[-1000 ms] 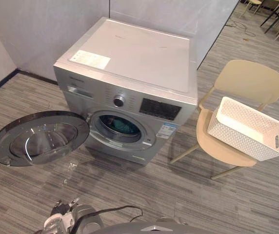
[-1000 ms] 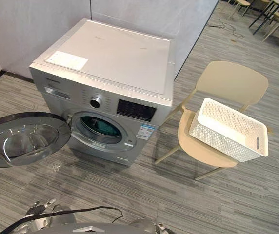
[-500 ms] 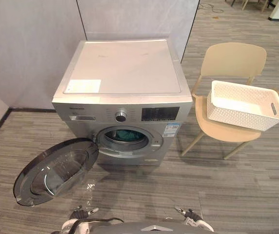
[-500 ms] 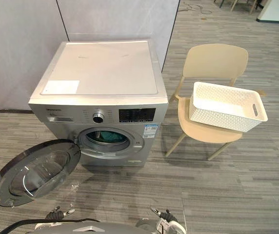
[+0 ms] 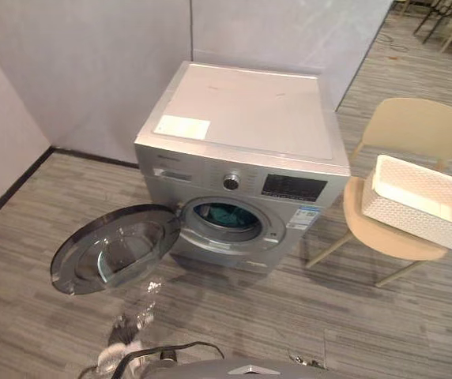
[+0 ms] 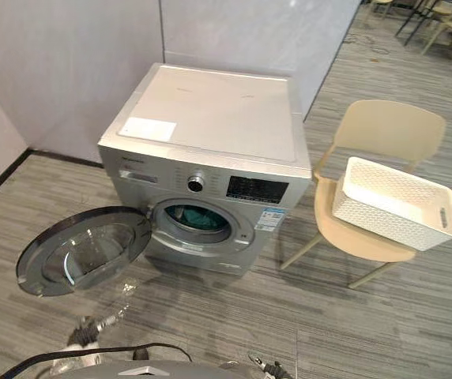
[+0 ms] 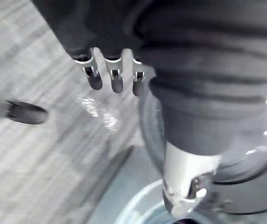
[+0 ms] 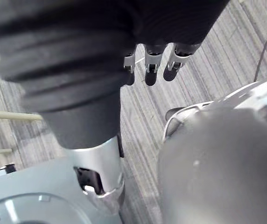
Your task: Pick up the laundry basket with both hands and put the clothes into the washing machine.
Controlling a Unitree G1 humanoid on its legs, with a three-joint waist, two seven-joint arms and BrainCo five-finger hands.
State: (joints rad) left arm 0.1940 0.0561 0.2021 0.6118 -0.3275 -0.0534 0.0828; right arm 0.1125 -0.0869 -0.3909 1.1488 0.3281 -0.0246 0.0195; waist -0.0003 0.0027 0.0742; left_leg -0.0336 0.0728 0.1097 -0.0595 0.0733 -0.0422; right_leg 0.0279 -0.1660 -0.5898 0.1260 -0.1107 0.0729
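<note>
This looks like a mock-up laundry corner set inside an office or test hall, not a home. A silver front-loading washing machine (image 6: 210, 150) stands free on the floor, backed into a corner of plain grey partition panels (image 6: 76, 63) with visible seams and no plumbing or cupboards around it. Its round door (image 6: 84, 251) hangs open to the left. The floor (image 6: 368, 316) is grey wood-look planking that runs on far to the right, where more chairs (image 6: 435, 12) stand. Just right of the machine, a beige chair (image 6: 384, 134) carries a white laundry basket (image 6: 396, 203).
</note>
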